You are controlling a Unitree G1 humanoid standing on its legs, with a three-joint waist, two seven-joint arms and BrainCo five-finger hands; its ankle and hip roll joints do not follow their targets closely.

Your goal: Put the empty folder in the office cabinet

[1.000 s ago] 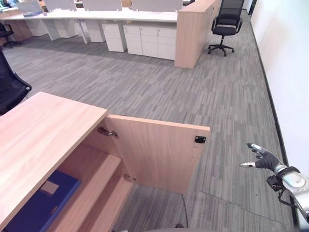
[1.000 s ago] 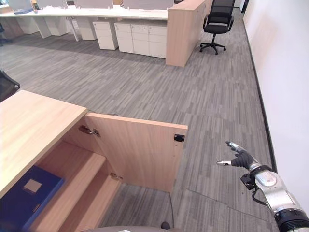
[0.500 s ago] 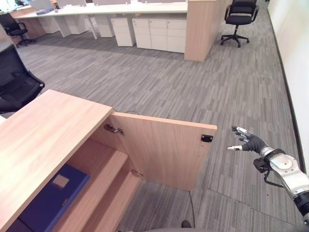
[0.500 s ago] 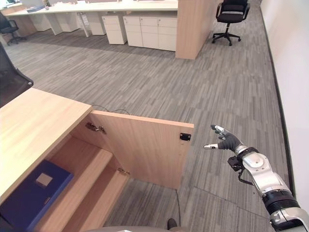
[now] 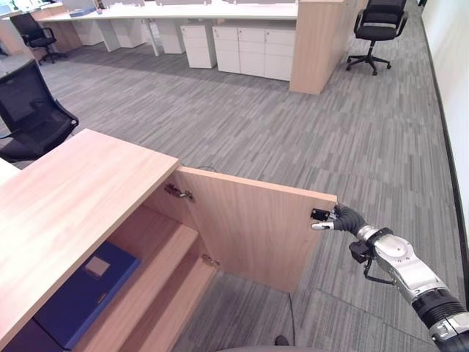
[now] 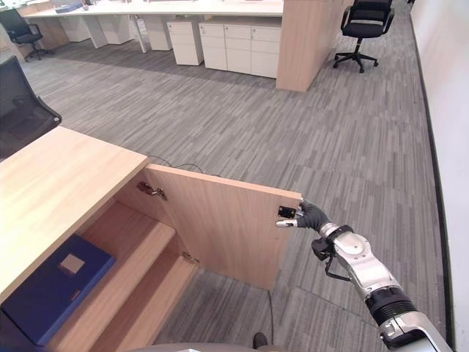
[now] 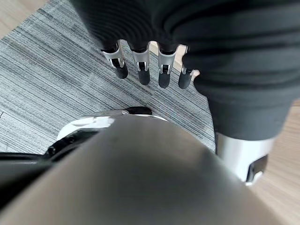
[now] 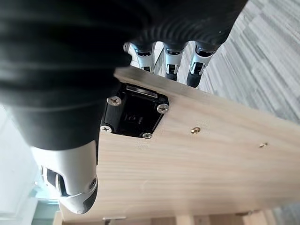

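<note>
Below the wooden top of the cabinet [image 5: 80,198], the interior is standing open, and its door [image 5: 256,224] is swinging out over the grey carpet. On the upper shelf [image 5: 150,257], close to its front edge and far from the hinges, the blue folder [image 5: 84,293] is lying flat with its small label facing up, so the folder is already sitting inside. It is looking stiff, flat and light, with a smooth cover that may slip; taking it by one long edge would probably be safest. At the free corner of the door, the right hand [image 6: 304,215] is reaching with nearly straight fingers [image 8: 197,65] around the side edge, beside the small black catch [image 8: 136,115], holding nothing. The left hand [image 7: 140,63] is hanging over the carpet with relaxed fingers, empty.
</note>
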